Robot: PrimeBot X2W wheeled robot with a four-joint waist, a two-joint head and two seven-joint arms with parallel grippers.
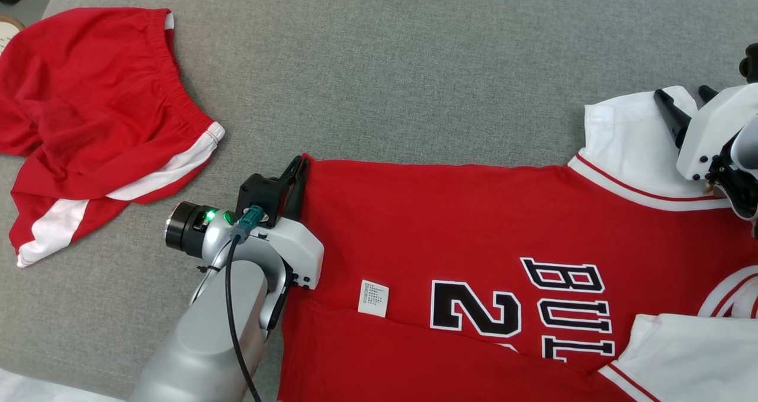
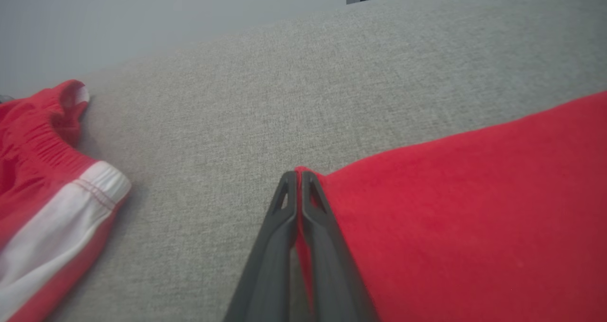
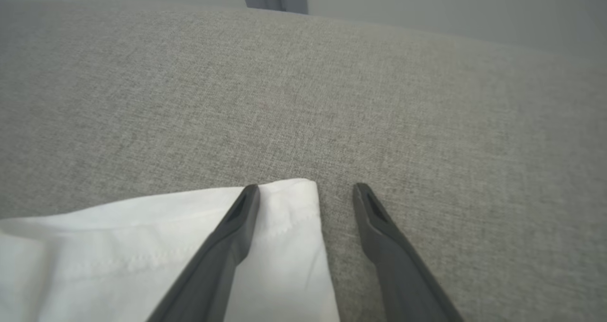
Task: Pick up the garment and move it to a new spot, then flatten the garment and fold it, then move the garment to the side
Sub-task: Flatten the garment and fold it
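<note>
The jersey (image 1: 444,224) lies partly folded on the grey surface (image 1: 414,64); I judge the far side is to be folded next. My left tool (image 1: 301,171) is clamped on its hem corner; my right tool (image 1: 681,97) gapes over the white sleeve (image 1: 622,135) and must close next

A grey fabric worktop (image 1: 414,64) carries two garments. A red jersey (image 1: 474,224) with white sleeves lies partly folded at the near right. Red shorts (image 1: 89,112) with white stripes lie crumpled at the far left, well apart.
</note>
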